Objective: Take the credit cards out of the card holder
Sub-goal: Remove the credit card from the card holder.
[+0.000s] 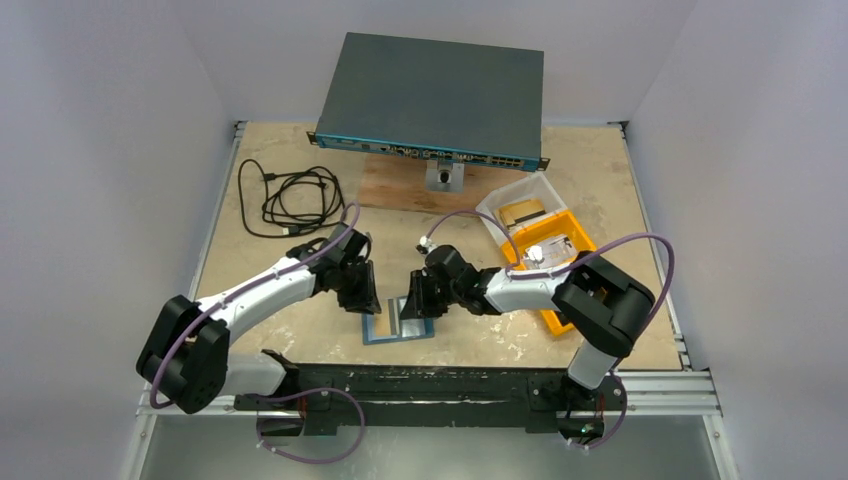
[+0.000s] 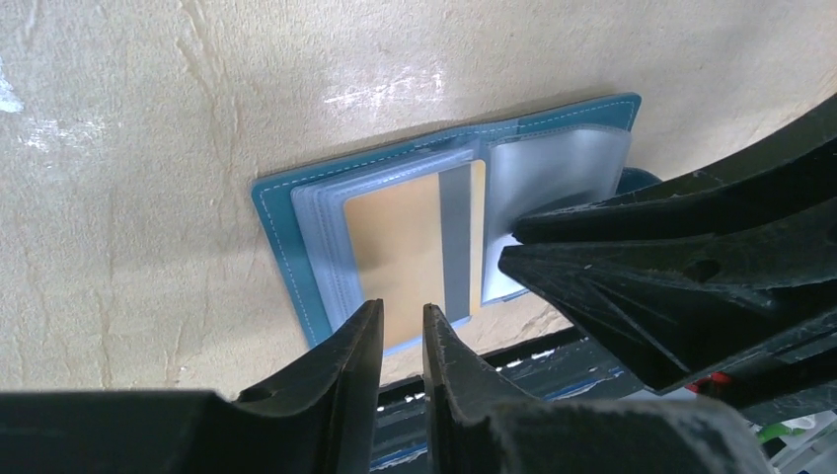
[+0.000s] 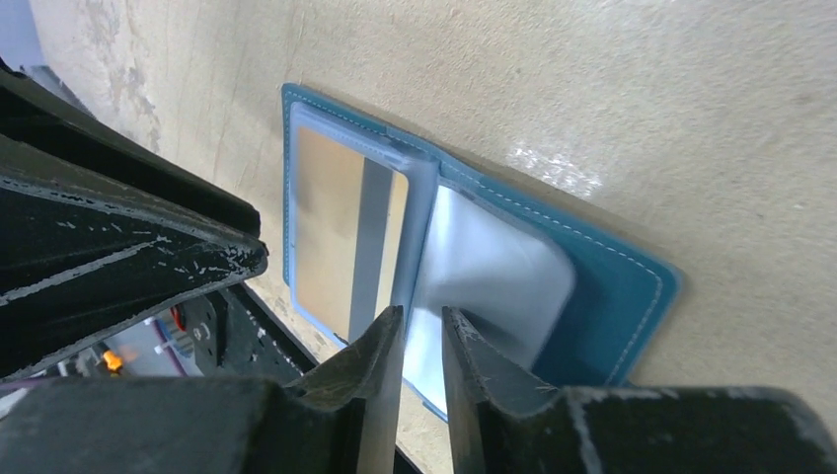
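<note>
The teal-blue card holder [image 1: 398, 324] lies open on the table near the front edge, between my two grippers. In the left wrist view a gold credit card [image 2: 405, 252] with a grey stripe sits inside the clear pocket on the holder's [image 2: 286, 222] left half. My left gripper [image 2: 403, 318] hovers over that card's near edge, jaws a narrow gap apart and empty. My right gripper [image 3: 422, 324] is also narrowly open, with its tips at a frosted clear pocket leaf [image 3: 494, 267] that curves up off the right half. I cannot tell whether it grips the leaf. The gold card [image 3: 331, 222] also shows there.
A dark network switch [image 1: 430, 95] stands at the back on a wooden board [image 1: 395, 188]. A coiled black cable [image 1: 290, 200] lies at the back left. A clear tub [image 1: 520, 208] and an orange bin [image 1: 578, 245] sit to the right. A metal rail [image 1: 450, 385] runs along the front edge.
</note>
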